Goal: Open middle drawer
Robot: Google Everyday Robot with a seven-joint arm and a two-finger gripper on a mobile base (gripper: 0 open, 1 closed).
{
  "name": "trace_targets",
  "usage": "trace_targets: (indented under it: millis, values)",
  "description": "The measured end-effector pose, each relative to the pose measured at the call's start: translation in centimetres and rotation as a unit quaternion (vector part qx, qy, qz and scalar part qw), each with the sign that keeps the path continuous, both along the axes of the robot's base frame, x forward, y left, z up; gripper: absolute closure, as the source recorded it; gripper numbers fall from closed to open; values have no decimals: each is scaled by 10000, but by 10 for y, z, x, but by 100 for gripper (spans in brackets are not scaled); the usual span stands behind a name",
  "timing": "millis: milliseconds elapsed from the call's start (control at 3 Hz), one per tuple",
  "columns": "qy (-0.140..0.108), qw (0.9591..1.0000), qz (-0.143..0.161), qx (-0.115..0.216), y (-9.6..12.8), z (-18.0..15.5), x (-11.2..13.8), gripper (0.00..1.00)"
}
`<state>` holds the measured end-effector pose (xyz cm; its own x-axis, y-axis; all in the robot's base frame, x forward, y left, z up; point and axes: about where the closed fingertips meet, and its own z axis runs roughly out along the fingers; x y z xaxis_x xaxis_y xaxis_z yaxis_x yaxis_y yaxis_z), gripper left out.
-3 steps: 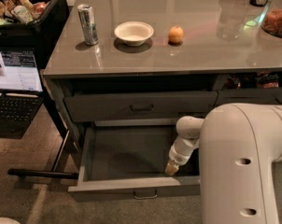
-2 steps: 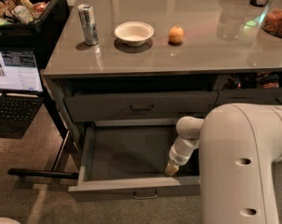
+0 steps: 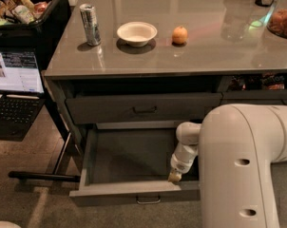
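The middle drawer point(image 3: 134, 191) stands pulled far out below the counter, showing its plain grey interior point(image 3: 129, 156). Its small loop handle point(image 3: 148, 201) sits centred on the flat front. My gripper point(image 3: 174, 176) points down inside the drawer at its right side, just behind the front wall. The white arm point(image 3: 243, 165) covers the drawer's right end.
Above it, another wide drawer point(image 3: 143, 109) is nearly shut. The counter point(image 3: 205, 51) carries a can point(image 3: 90, 24), a white bowl point(image 3: 137, 33) and an orange fruit point(image 3: 180, 34). A laptop point(image 3: 15, 80) and a dark floor bar point(image 3: 43, 176) lie to the left.
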<state>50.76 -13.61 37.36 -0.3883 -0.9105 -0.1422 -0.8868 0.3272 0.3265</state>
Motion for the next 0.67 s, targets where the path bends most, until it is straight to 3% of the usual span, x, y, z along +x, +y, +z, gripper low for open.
trace_targets:
  millis: [667]
  values:
    - [117, 9998, -96, -141, -18, 3, -43, 100]
